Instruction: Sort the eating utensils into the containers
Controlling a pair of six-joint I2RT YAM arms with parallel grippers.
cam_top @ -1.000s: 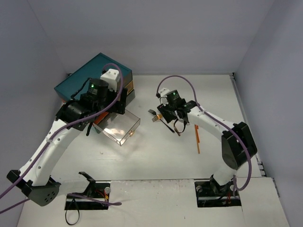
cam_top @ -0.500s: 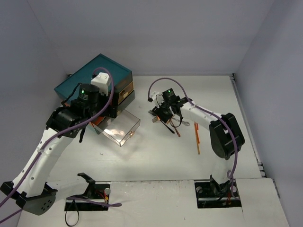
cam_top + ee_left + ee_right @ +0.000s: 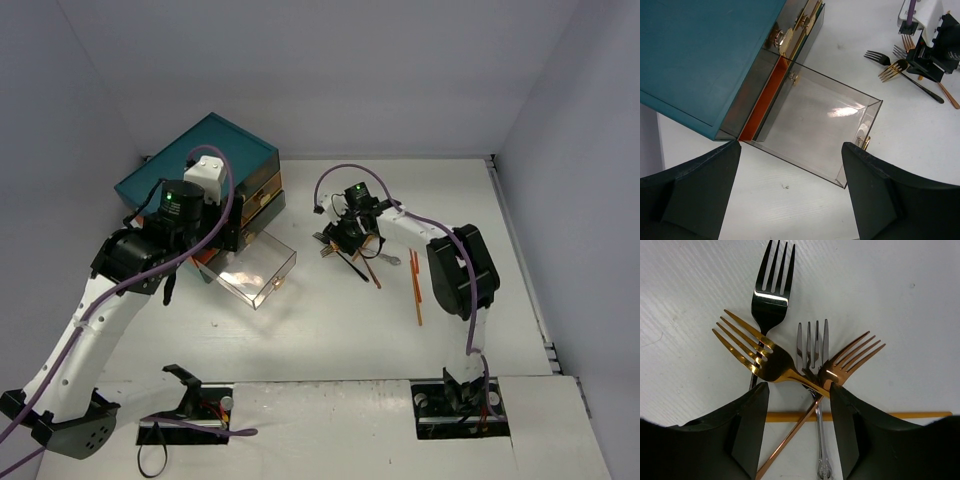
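Several forks lie crossed on the table: a black one (image 3: 770, 295), a gold one (image 3: 755, 355), a silver one (image 3: 812, 347) and a coppery one (image 3: 850, 360), over an orange chopstick (image 3: 790, 416). My right gripper (image 3: 797, 430) stands low over them, open, with the crossed handles between its fingers (image 3: 747, 430). In the top view this fork pile (image 3: 330, 245) is at the table's middle. The teal chest (image 3: 705, 55) has one clear drawer (image 3: 815, 125) pulled out and empty. My left gripper (image 3: 790, 200) hangs open above bare table just in front of that drawer.
More orange chopsticks (image 3: 417, 290) lie right of the forks. Pale gold knobs (image 3: 780, 37) show on the shut drawers. Grey walls close the table at the back and both sides.
My right gripper has moved left and down onto the fork pile, and its jaws have narrowed. The left arm has drawn back a little toward the left.
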